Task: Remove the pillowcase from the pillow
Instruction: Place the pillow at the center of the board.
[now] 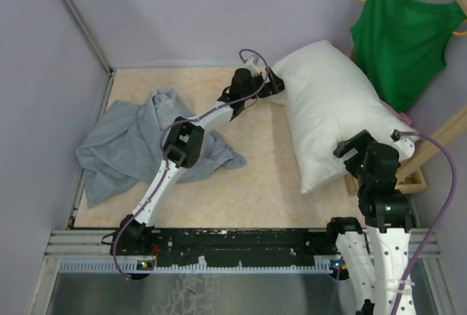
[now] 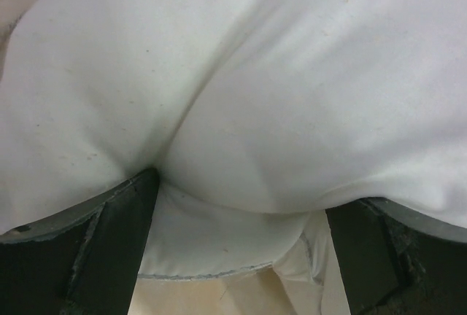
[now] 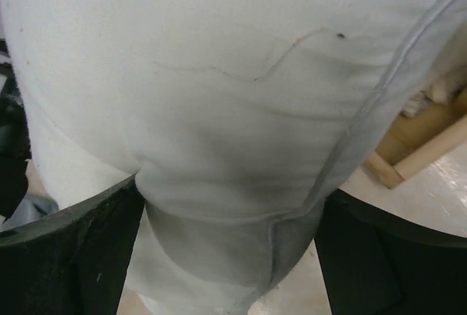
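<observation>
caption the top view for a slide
Pillowcase crumpled at left, fully off; bare white pillow lies at right by the green top.

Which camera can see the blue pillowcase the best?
The top camera: nearly all the pillowcase lies crumpled on the table, left of the pillow, the left arm crossing over it. The right wrist camera catches just a grey-blue scrap at its left edge; the left wrist camera shows none.

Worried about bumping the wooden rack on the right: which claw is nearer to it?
Right. The right claw sits at the pillow's near end, just beside the wooden rack; the left claw is at the pillow's far-left corner, well away.
</observation>
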